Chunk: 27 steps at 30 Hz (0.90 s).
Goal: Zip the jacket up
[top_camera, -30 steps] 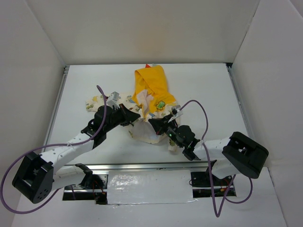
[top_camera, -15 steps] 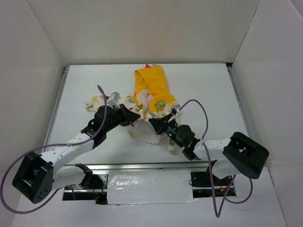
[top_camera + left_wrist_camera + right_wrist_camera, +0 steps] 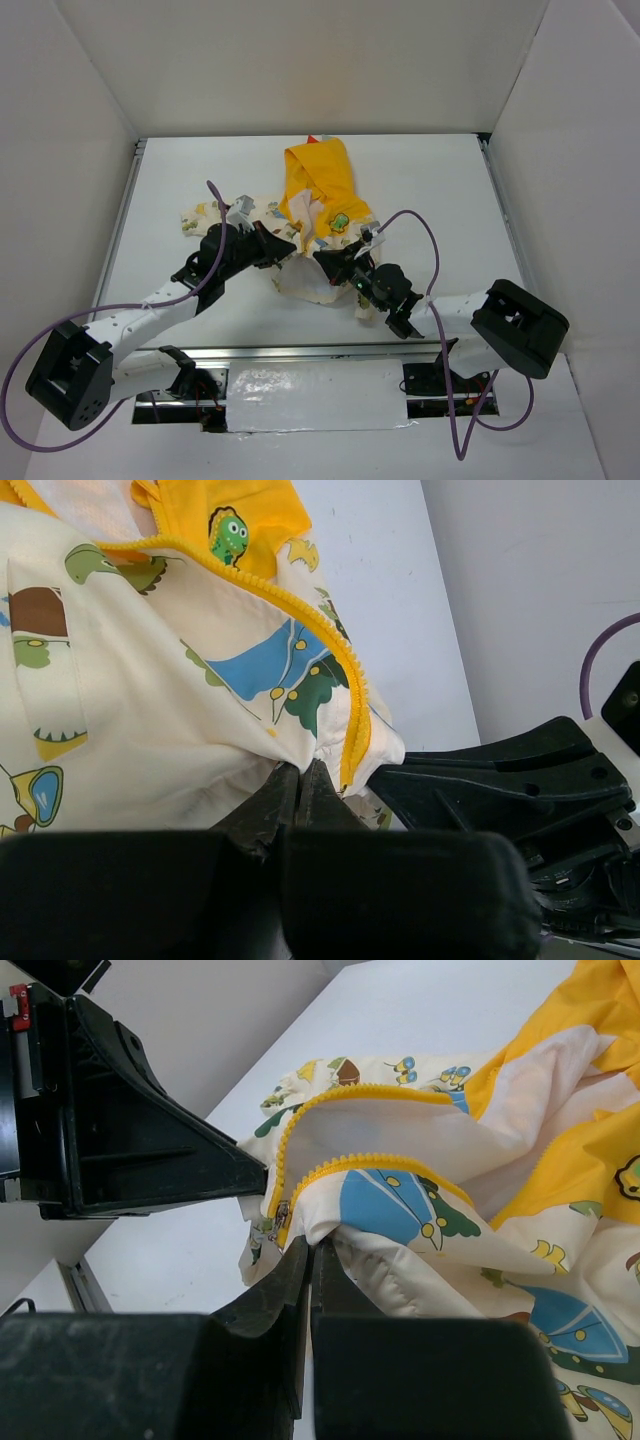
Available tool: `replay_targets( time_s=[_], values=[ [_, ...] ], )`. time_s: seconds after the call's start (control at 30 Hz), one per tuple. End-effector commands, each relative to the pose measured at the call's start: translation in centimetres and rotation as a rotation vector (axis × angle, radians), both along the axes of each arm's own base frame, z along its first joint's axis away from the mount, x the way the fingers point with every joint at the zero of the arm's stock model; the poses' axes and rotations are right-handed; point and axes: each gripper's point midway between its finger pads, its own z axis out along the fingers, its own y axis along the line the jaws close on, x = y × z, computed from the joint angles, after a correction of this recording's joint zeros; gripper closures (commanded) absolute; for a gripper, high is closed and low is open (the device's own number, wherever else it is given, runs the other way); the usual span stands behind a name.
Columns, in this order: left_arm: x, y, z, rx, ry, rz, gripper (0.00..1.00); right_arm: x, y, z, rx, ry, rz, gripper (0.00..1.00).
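Next to nothing differs from a second ago in the top view: both arms hold the same pose and the jacket (image 3: 318,212) lies in the same spot, mid-table (image 3: 440,190), yellow hood (image 3: 320,172) towards the far wall, hem towards the arms; left gripper (image 3: 293,246) tip maybe a hair nearer the hem, hard to tell.

Left gripper (image 3: 300,776) jaws pressed together, pinching cream fabric at the hem just beside the lower end of the yellow zipper (image 3: 352,695) teeth; right gripper (image 3: 310,1248) jaws also pressed together, pinching the other front panel's hem, zipper (image 3: 372,1163) teeth curving just above it; small metal slider (image 3: 283,1214) hangs at the bottom of the teeth, front open above it; the two grippers sit close, tips facing each other across the hem, apart.

Prints only: green dinosaur (image 3: 229,532) on yellow fabric; blue vehicle print (image 3: 385,1207) on cream.
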Motion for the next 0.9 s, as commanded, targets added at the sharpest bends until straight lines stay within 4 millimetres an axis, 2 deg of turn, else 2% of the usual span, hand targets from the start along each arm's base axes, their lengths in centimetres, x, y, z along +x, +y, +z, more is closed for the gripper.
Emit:
replay_targets(
  time_s=[0.0, 0.43, 0.87],
  values=[
    [1.0, -0.2, 2.7, -0.020, -0.071, 0.015, 1.00, 0.1, -0.1, 2.0, 0.052, -0.045, 0.000, 1.00],
    [1.5, -0.5, 3.6, -0.042, -0.080, 0.019, 1.00, -0.3, -0.5, 1.0, 0.034, -0.035, 0.001, 1.00],
    [1.2, -0.4, 2.1, -0.026, -0.054, 0.015, 1.00, -0.4, -0.7, 2.1, 0.049, -0.058, 0.002, 1.00]
  ],
)
